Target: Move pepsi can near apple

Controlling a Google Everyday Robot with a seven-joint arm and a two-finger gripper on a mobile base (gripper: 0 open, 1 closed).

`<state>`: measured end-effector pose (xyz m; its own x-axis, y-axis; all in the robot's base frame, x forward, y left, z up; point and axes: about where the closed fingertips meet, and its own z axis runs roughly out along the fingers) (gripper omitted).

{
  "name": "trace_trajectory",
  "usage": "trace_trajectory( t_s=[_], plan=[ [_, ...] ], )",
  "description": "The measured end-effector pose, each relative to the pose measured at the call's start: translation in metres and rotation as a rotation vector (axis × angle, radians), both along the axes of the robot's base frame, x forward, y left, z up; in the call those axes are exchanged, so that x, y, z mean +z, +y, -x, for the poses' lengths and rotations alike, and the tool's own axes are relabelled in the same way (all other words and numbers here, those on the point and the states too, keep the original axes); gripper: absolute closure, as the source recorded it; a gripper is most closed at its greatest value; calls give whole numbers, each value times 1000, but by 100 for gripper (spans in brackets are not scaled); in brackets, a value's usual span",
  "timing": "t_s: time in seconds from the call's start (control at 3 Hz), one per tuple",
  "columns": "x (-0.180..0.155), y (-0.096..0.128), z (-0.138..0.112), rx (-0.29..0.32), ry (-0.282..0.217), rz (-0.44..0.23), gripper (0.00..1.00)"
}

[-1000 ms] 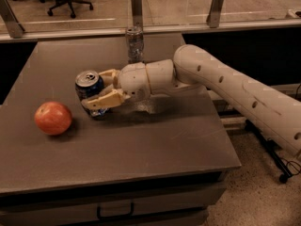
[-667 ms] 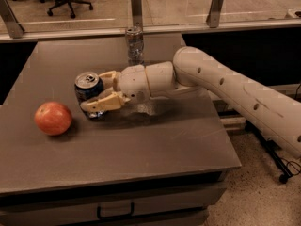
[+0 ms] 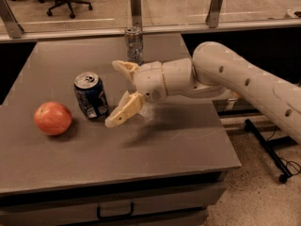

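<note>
The dark blue pepsi can [image 3: 91, 95] stands upright on the grey table [image 3: 155, 145], a short way right of the red-orange apple [image 3: 52, 118]. My gripper [image 3: 117, 94] is just right of the can, its two cream fingers [image 3: 123, 110] spread apart and off the can. It holds nothing. The white arm reaches in from the right.
A silver-grey can [image 3: 134, 43] stands at the back of the table, behind my gripper. A rail with metal posts [image 3: 215, 6] runs behind the table. The table's front edge has a drawer handle [image 3: 115, 213] below it. Office chairs stand far back left.
My gripper has let go of the pepsi can and drawn back to the right. The can now stands free beside the apple.
</note>
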<state>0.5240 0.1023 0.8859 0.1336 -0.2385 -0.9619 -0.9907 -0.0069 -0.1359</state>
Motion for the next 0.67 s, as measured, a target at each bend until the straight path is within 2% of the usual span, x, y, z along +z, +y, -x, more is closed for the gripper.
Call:
trace_trajectory(
  t_s=[0.33, 0.67],
  plan=[
    [11, -42, -9, -138, -34, 36, 0],
    [13, -49, -11, -159, -41, 39, 0]
  ],
)
